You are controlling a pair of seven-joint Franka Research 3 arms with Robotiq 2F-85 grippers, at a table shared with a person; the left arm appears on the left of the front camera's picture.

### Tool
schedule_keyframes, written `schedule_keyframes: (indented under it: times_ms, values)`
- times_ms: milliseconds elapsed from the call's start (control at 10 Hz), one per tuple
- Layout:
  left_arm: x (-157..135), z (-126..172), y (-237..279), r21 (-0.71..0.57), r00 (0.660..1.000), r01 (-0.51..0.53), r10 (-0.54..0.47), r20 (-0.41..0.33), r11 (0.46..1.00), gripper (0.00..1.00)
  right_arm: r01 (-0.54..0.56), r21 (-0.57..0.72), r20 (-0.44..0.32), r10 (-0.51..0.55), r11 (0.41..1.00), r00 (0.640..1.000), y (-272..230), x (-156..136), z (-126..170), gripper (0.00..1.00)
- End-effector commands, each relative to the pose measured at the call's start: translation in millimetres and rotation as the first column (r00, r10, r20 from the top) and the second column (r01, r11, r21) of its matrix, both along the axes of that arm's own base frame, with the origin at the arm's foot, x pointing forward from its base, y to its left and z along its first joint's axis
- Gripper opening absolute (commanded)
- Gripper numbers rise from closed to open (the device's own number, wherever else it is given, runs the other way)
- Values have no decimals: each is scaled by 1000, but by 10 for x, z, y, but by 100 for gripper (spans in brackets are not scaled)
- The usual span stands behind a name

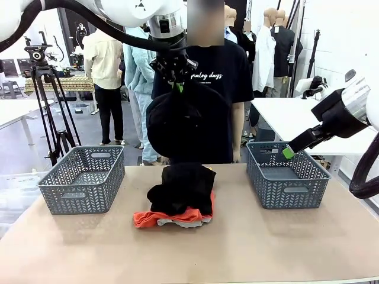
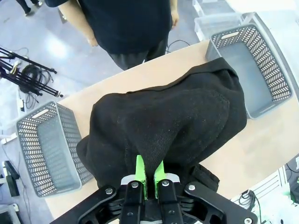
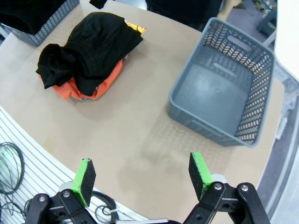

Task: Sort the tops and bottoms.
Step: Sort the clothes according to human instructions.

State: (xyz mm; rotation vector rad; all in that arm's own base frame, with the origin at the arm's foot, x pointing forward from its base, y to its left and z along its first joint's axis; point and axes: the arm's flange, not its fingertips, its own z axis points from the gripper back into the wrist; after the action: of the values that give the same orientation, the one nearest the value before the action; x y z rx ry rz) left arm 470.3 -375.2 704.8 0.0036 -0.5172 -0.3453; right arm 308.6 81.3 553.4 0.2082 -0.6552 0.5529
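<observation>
My left gripper [image 1: 179, 87] is shut on a plain black garment [image 1: 177, 121], one of the bottoms, which hangs in a bunch high above the table's middle. In the left wrist view the green pads of the gripper [image 2: 149, 175] pinch a fold of this black cloth [image 2: 173, 116]. Below lies a pile: another black garment [image 1: 180, 189] on top, the orange T-shirt [image 1: 148, 219] under it, and a strip of light grey shirt [image 1: 177, 223] at the front. My right gripper [image 1: 288, 152] is open high above the table, on the near side of the right basket. Its own view shows the gripper [image 3: 142, 179] with nothing between its fingers, and the pile [image 3: 88, 46].
A grey basket [image 1: 77, 195] stands at the table's left and another [image 1: 290, 192] at its right. The right basket [image 3: 196, 121] has nothing in it. A person in a black T-shirt with white lettering [image 1: 231, 77] stands at the far edge, behind the hanging garment.
</observation>
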Motion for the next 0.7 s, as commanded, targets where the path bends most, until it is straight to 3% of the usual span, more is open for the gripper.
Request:
schedule_keyframes:
  times_ms: [0,600]
  values:
    - [-18,71,24,-20,1000,-2,2,5,1000,0,-6,26,0,6,1000,1000,7,24,-6,100]
    - [-18,71,24,-20,1000,-2,2,5,1000,0,-6,26,0,6,1000,1000,7,24,-6,100]
